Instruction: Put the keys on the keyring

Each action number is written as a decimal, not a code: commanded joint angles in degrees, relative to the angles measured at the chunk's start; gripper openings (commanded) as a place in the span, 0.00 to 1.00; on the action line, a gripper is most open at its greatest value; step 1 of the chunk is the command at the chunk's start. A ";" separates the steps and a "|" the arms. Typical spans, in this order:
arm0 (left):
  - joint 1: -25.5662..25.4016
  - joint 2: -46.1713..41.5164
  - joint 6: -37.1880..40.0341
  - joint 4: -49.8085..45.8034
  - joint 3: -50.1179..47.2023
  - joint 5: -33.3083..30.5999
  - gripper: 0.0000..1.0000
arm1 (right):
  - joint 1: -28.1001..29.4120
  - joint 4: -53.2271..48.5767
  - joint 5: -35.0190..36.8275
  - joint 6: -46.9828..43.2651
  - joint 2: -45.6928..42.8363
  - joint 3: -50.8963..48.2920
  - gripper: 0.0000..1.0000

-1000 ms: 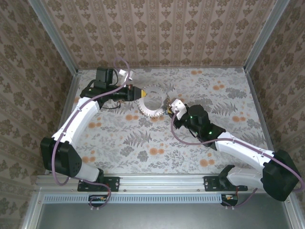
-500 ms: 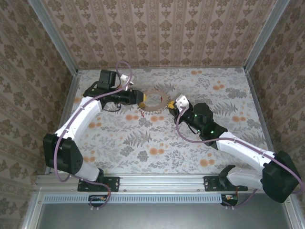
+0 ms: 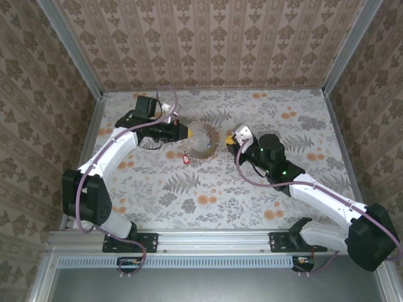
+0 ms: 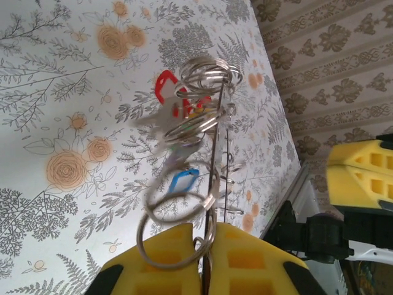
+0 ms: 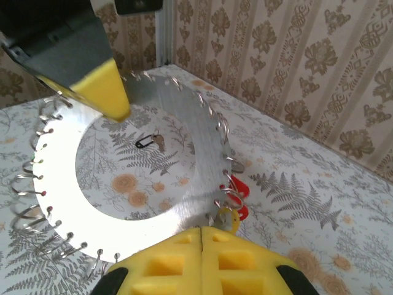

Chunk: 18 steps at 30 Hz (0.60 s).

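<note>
The keyring [image 3: 203,142] is a flat metal ring fringed with small split rings, held up off the table by my left gripper. My left gripper [image 3: 183,132] is shut on its left edge; in the left wrist view its yellow pads [image 4: 166,261] clamp the thin edge [image 4: 215,153]. My right gripper [image 3: 233,139] is shut just beside the opposite edge of the keyring [image 5: 209,157], pads closed [image 5: 178,261]. Keys with a red head [image 4: 164,86] and a blue head [image 4: 183,181] dangle from the split rings. Red tags [image 5: 238,190] and a yellow tag [image 5: 230,216] hang beside the right pads.
A loose small key with a black clip [image 5: 153,142] lies on the floral table under the ring's hole. A red tag [image 3: 186,158] shows just below the ring. Patterned walls and metal rails [image 3: 94,119] enclose the table.
The keyring has turned a little with the left gripper. The right gripper has barely moved. The left jaws parted briefly and closed again.
</note>
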 commanded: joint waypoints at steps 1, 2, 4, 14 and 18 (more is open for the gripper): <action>0.45 -0.43 -0.30 2.71 -0.33 2.88 0.00 | -0.51 0.08 -1.52 -0.78 -0.72 1.08 0.00; 0.45 -0.58 -0.18 2.71 -0.18 3.32 0.00 | -0.81 1.23 -1.08 -0.93 -0.81 -0.11 0.00; 0.42 -1.15 0.32 2.85 0.02 4.55 0.00 | -1.82 3.65 -1.83 -1.50 -1.19 -2.38 0.00; -1.03 -6.61 11.86 -2.51 4.33 11.29 0.00 | -2.89 10.96 -14.34 -9.01 -5.65 -9.82 0.24; -1.86 -8.88 16.18 -4.50 5.92 10.47 0.00 | -2.34 10.29 -15.39 -11.71 -6.57 -9.87 0.25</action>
